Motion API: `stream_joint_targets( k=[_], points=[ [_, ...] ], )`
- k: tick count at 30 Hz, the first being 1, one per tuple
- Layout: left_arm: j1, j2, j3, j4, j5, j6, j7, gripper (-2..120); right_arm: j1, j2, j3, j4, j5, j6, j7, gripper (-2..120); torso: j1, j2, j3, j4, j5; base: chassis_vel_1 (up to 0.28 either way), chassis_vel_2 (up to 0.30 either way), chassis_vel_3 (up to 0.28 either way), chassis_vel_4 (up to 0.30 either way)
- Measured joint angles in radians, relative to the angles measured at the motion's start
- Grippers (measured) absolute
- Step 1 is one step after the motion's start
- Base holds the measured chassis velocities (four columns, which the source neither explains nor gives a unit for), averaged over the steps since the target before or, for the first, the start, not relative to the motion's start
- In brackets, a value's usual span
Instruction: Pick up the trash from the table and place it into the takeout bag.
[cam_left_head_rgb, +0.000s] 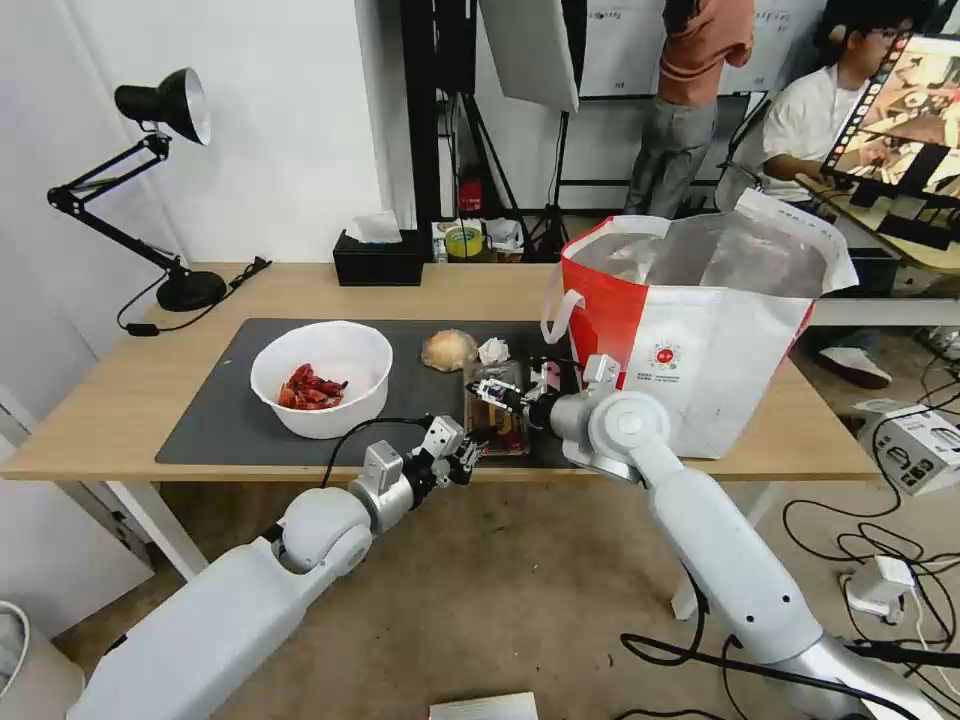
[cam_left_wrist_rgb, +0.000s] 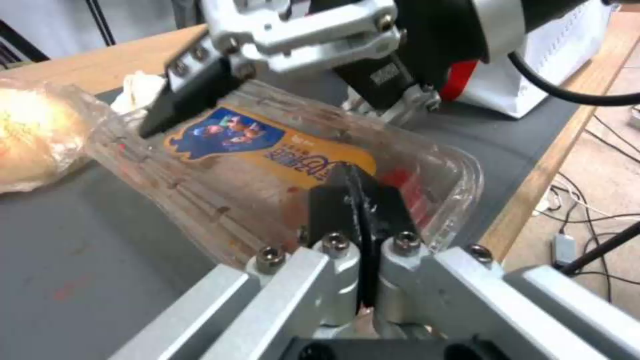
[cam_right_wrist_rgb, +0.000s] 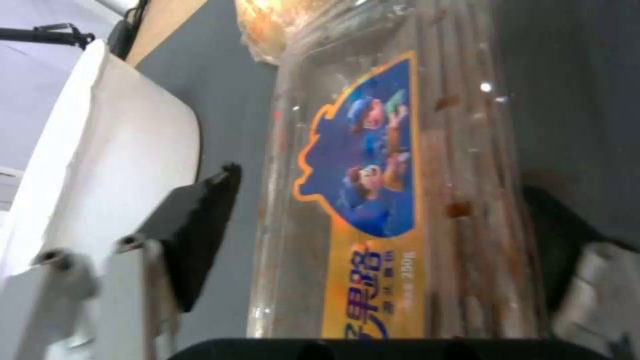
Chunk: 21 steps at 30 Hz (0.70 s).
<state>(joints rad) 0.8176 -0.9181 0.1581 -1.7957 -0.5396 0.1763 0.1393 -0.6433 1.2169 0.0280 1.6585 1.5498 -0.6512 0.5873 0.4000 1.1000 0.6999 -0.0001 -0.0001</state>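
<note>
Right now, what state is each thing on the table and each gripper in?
Clear plastic tray: flat on the mat, near the table edge.
Left gripper: shut, at the tray's near end.
Right gripper: open, straddling the tray.
White bowl: upright, red shell scraps inside.
Wrapped ball: on the mat.
Crumpled tissue: on the mat.
Takeout bag: upright, mouth open.

Head overview; wrists near tray (cam_left_wrist_rgb: 280, 165)
</note>
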Motion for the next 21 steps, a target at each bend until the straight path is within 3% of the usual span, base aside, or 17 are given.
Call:
stream_joint_targets(
  k=[9, 17, 19, 21],
  points=[
    [0.004, 0.003, -0.004, -0.003, 0.0, -0.004, 0.002, 0, -0.007, -0.011, 0.004, -0.003, -0.003, -0.002, 0.001, 43, 0.0, 0.0, 0.0, 0.0001, 0.0002, 0.0, 0.0, 0.0, 0.0],
    [0.006, 0.005, -0.008, -0.004, -0.001, -0.005, 0.002, 0, -0.012, -0.015, 0.007, 0.001, -0.005, 0.0, 0.002, 18, 0.0, 0.0, 0.0, 0.0, 0.0001, 0.0, 0.0, 0.0, 0.0],
    [0.01, 0.006, -0.015, -0.008, -0.001, -0.006, 0.002, 0, -0.013, -0.015, 0.008, 0.002, -0.005, 0.001, 0.002, 6, 0.0, 0.0, 0.0, 0.0001, 0.0001, 0.0, 0.0, 0.0, 0.0],
    [0.01, 0.006, -0.015, -0.008, -0.001, -0.006, 0.002, 0, -0.013, -0.015, 0.008, 0.002, -0.005, 0.001, 0.002, 6, 0.0, 0.0, 0.0, 0.0001, 0.0001, 0.0, 0.0, 0.0, 0.0]
  ],
)
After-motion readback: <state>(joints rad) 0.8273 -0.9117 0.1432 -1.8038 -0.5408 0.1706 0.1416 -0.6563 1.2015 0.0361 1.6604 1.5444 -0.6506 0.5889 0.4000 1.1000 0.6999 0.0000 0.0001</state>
